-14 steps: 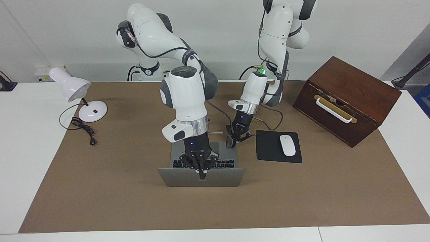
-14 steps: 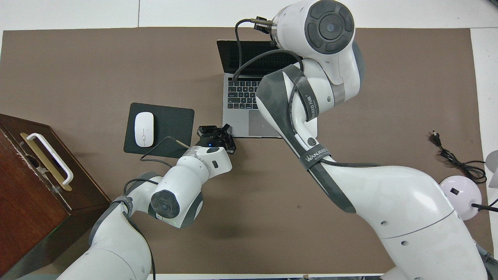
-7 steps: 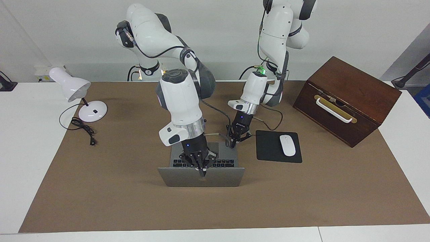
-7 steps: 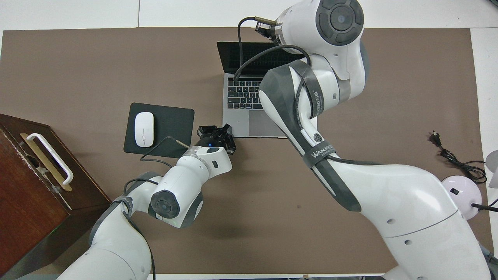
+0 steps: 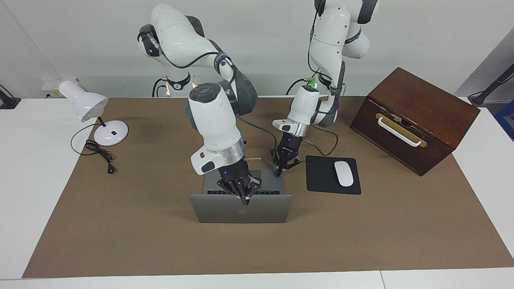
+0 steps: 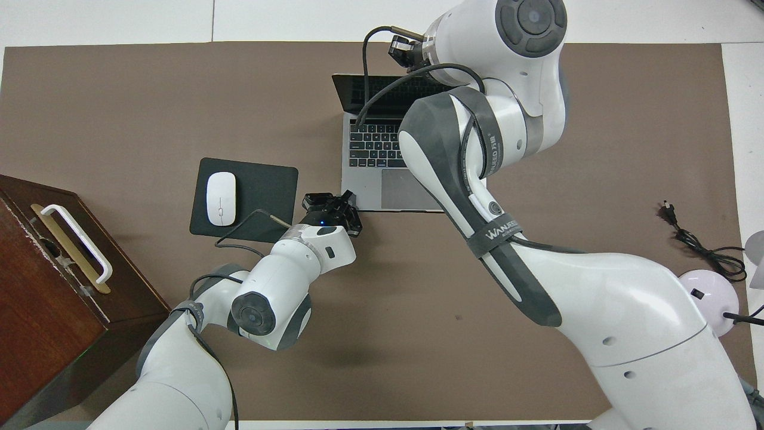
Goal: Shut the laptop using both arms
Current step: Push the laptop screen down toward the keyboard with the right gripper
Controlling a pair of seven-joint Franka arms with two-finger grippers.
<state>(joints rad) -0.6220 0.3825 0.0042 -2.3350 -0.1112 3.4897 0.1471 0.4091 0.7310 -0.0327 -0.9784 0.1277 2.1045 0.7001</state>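
Brown mat (image 5: 160,224) covers white table (image 5: 28,168).

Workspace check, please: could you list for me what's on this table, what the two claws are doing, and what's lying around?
Surface: brown mat over white table.
Job's things: laptop half open, lid tilted toward the robots.
Clutter: white mouse on black mouse pad; desk lamp; wooden box.
Grippers: right gripper at the lid's top edge, jaws shut; left gripper at the laptop's corner nearest the mouse pad, jaws shut.
Cables: lamp cord loose on mat.
Surroundings: white wall.
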